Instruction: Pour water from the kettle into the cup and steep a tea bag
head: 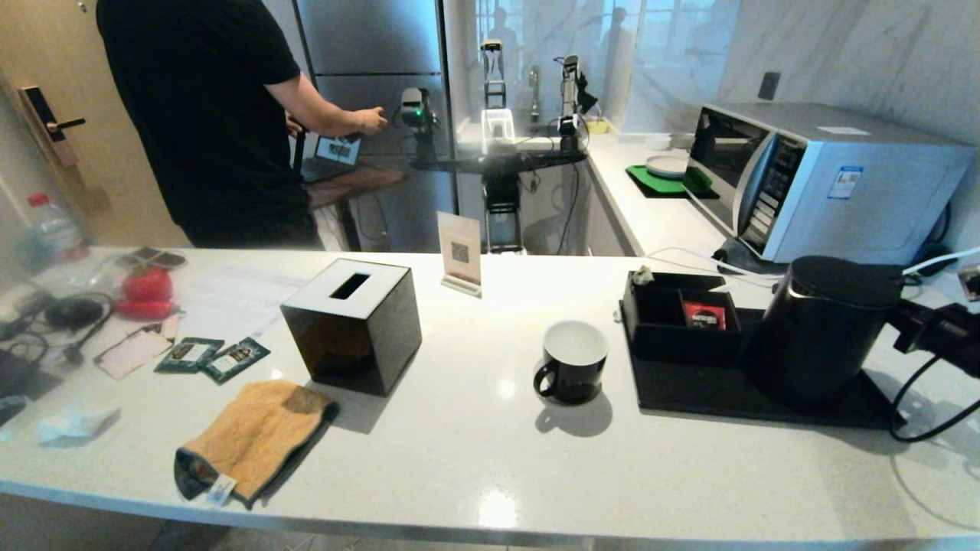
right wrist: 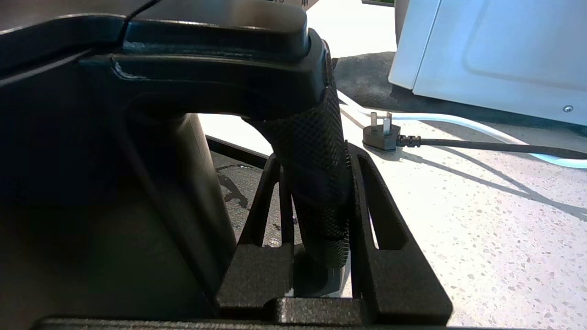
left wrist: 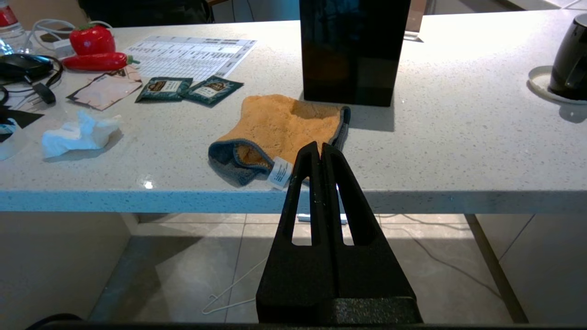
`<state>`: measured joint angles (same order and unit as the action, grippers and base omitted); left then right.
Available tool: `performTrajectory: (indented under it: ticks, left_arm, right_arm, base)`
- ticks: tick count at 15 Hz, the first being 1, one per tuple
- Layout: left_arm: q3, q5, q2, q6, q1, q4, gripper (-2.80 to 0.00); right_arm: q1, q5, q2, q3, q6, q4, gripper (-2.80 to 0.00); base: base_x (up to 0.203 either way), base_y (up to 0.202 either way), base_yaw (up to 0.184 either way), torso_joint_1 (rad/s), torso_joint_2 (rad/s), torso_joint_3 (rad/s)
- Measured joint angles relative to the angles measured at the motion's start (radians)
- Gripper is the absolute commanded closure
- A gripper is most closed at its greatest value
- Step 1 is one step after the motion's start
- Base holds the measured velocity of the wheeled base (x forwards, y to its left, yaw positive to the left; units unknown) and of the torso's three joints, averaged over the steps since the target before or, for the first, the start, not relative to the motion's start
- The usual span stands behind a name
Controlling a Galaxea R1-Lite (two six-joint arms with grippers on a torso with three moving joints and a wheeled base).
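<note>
**Kettle Handle Grip: Right Arm**

The right gripper (right wrist: pixel 316 206) has its fingers clamped on the textured loop handle of the kettle (head: pixel 823 329), which stands on a black tray (head: pixel 689 390) near the worktop's right edge. The grip should be confirmed firm before a vertical lift. The cup (head: pixel 574 361) stands mid-worktop, empty. The left gripper (left wrist: pixel 319 151) is parked higher than the front edge, fingers together. Some legible writing is visible.

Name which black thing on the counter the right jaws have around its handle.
The kettle, tall on the tray; the right gripper straddles its handle, unlike the cup or tissue box.
</note>
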<state>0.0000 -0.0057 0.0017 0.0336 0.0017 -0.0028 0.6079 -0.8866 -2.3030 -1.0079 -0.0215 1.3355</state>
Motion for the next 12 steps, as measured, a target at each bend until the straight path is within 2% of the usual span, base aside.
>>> performTrajectory:
  ticks: [7, 12]
  left_arm:
    - [0.000, 0.000, 0.000, 0.000, 0.000, 0.000, 0.00]
    - [0.000, 0.000, 0.000, 0.000, 0.000, 0.000, 0.00]
  right_arm:
    - [-0.001, -0.002, 0.024, 0.015, 0.002, -0.006, 0.00]
    - [0.001, 0.003, 0.076, 0.071, 0.037, -0.004, 0.00]
  base:
    - [0.000, 0.000, 0.000, 0.000, 0.00, 0.000]
    - [0.000, 0.000, 0.000, 0.000, 0.00, 0.000]
